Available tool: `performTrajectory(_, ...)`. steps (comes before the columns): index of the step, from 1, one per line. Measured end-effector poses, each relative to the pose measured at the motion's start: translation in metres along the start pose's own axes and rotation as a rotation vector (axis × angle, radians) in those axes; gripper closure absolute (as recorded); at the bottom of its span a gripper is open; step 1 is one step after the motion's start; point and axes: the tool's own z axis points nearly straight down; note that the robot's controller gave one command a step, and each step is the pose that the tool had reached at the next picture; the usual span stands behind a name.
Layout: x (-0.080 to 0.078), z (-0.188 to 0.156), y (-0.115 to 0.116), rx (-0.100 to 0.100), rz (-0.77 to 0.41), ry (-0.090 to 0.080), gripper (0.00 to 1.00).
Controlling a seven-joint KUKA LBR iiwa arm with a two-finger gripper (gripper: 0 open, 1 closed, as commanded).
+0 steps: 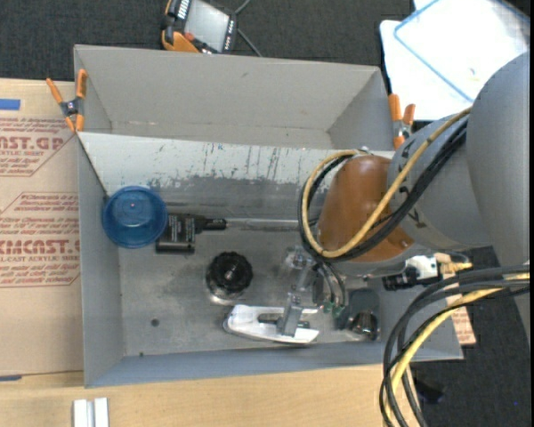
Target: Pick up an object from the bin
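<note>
Grey bin floor (165, 314) is seen bearing a flat white oblong thing (243, 324) by the near wall, its long axis laid left to right, directly beneath the gripper (292, 317), whose opening and hold cannot be told.

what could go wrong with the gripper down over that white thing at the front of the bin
1. The gripper is low over the white flat object, which lies close to the front wall. A thing this flat may slide toward that wall instead of lifting.
2. The black round cap lies just beside the white object, so a sideways shift could knock it or drag it along.
</note>
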Motion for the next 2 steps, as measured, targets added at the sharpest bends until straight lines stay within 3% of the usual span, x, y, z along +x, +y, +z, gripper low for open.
performTrajectory(1, -0.001, 0.003, 0.010, -0.003, -0.022, 0.009, 0.00)
performTrajectory(2, 0.005, 0.003, -0.007, 0.000, 0.083, 0.002, 0.00)
